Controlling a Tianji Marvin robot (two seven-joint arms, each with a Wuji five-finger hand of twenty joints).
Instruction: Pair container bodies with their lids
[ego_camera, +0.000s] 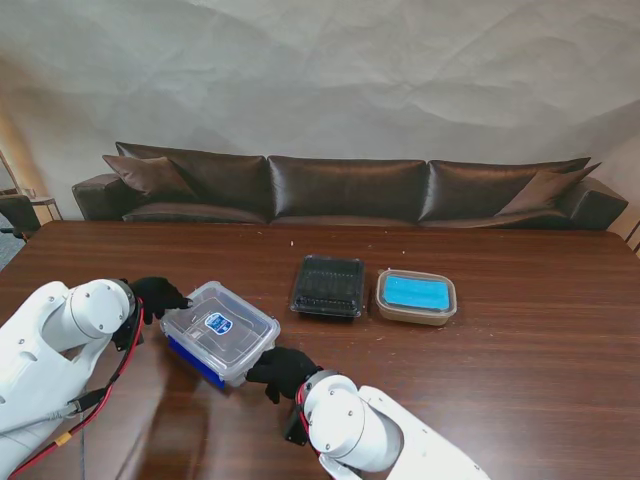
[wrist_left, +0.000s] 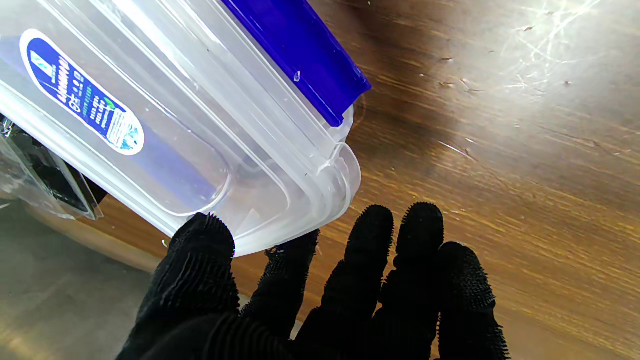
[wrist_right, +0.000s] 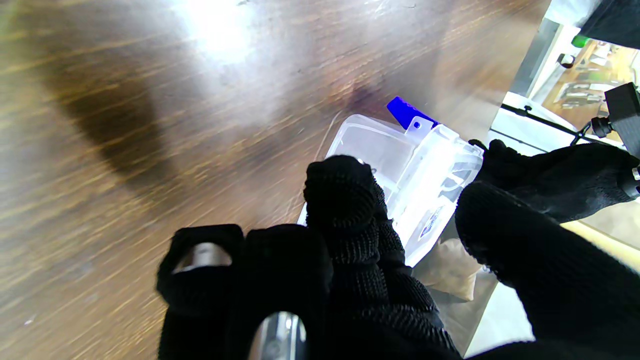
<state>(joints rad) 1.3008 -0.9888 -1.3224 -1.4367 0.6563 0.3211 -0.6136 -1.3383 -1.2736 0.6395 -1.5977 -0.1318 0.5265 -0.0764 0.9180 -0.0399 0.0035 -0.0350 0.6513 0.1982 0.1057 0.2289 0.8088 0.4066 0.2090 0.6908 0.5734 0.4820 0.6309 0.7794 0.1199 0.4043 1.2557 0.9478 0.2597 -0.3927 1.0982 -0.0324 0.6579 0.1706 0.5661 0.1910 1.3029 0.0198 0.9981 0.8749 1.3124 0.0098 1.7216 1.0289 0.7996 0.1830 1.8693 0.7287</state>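
Observation:
A clear plastic box (ego_camera: 220, 330) with a stickered lid and blue side clips (wrist_left: 300, 50) sits tilted over the table's near left part, held in my right hand. My left hand (ego_camera: 160, 297) is part open at its left end: in the left wrist view the thumb (wrist_left: 200, 250) is at the lid's edge and most of the other fingers are spread clear of the box. My right hand (ego_camera: 283, 370) clasps the corner nearest me, and in the right wrist view its thumb and forefinger (wrist_right: 345, 200) close around the box (wrist_right: 415, 175).
A black tray with a clear lid (ego_camera: 328, 286) and a brown tub with a blue lid (ego_camera: 416, 296) stand side by side at mid-table, farther from me. The wooden table (ego_camera: 540, 350) stretches to the right. A dark sofa (ego_camera: 350, 190) lies behind it.

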